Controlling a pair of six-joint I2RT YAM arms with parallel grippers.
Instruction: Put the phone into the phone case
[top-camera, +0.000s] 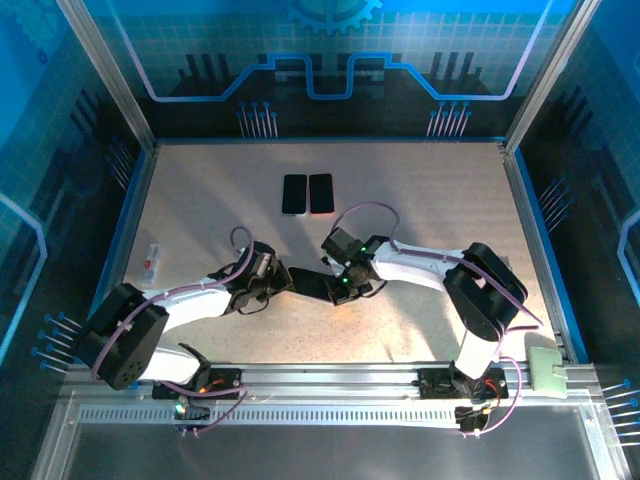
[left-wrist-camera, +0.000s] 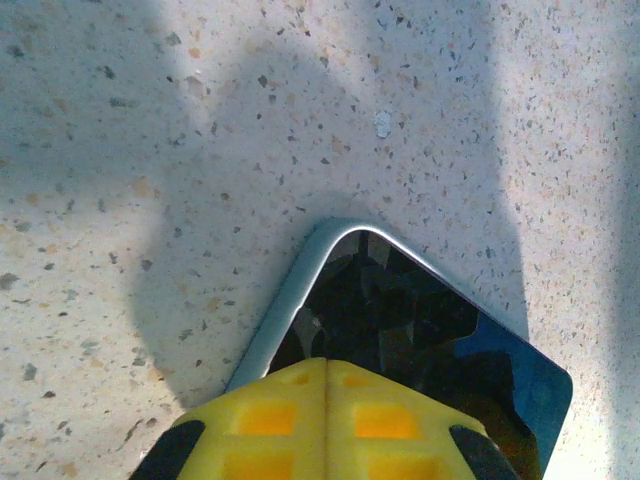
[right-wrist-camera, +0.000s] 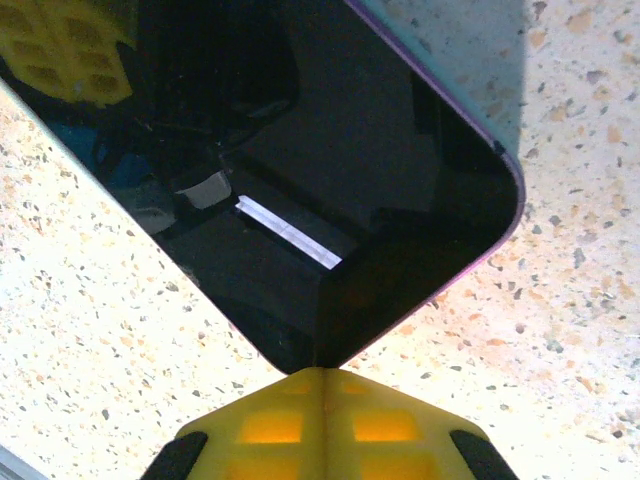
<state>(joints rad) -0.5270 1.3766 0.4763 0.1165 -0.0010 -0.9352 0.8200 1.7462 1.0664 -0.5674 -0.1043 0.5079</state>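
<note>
**Phone flat at mid-bench, one end effector at each end**

Shows the phone (top-camera: 312, 286) (left-wrist-camera: 400, 320) (right-wrist-camera: 330, 200) lying screen-up on the speckled bench (top-camera: 430, 200). Left end effector (top-camera: 284, 282) (left-wrist-camera: 328, 375): yellow fingers pressed together, tips over the phone's near end. Right end effector (top-camera: 339, 288) (right-wrist-camera: 322, 385): fingers likewise together, seam meeting a phone corner. Well apart, toward the far edge: two dark flat rectangles (top-camera: 307, 193) side by side.

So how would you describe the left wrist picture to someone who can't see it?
A glossy black phone with a silvery rim shows against a pale speckled tabletop, one rounded corner pointing away. At the bottom, the two yellow pads of the left claw are closed together over its near end.
</note>
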